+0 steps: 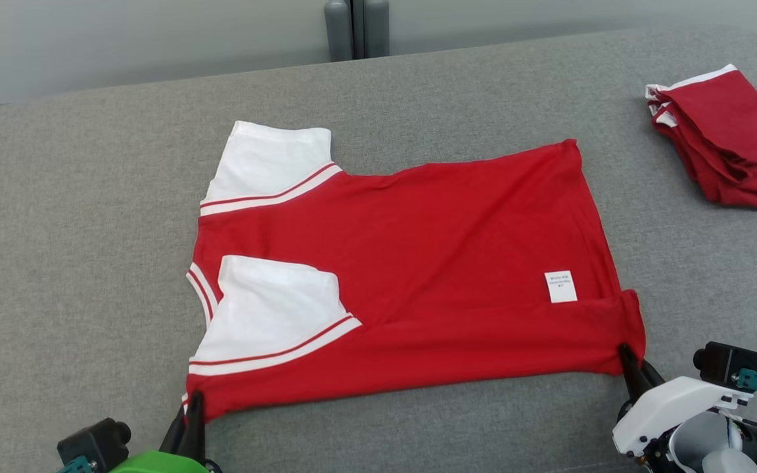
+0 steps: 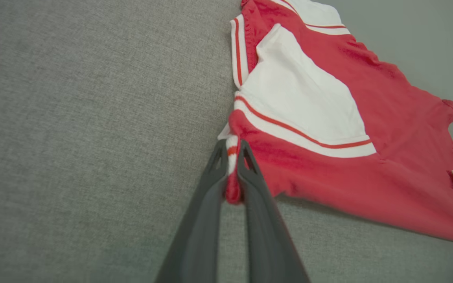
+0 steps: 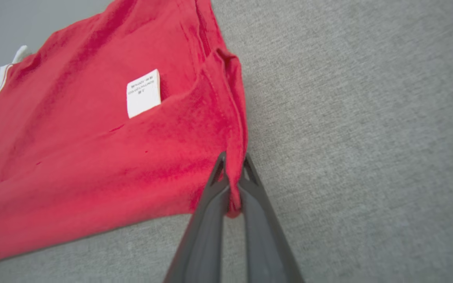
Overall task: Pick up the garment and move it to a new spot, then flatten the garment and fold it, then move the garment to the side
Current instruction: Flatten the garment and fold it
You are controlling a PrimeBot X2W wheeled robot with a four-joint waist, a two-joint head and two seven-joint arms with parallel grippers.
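Left gripper is clamped right down. Its two dark fingers are nearly touching, and a bunched corner of the garment is pinched between the tips, red cloth with a bit of white striped trim. On the other arm, the right gripper is closed just as tight, and I can see a fold of the red hem squeezed between its fingers.

So I'm holding the near edge at both ends. The shirt runs from one gripper across to the other and spreads away ahead of both sets of fingertips, lying on the grey cushion. A strip along that near edge is doubled over onto the body.

Just ahead of the left gripper's tips, and a little to their right, a white sleeve lies on top of the red, edged with a red and white stripe. The second white sleeve is further ahead of that gripper, sticking out at the far edge of the shirt.

Near the right gripper, a small white label sits on the red cloth, just beyond the fingertips and off to their left.

Well beyond the right gripper and out to its right, a folded red pile with white trim lies on the same cushion, clear of the shirt I'm holding.
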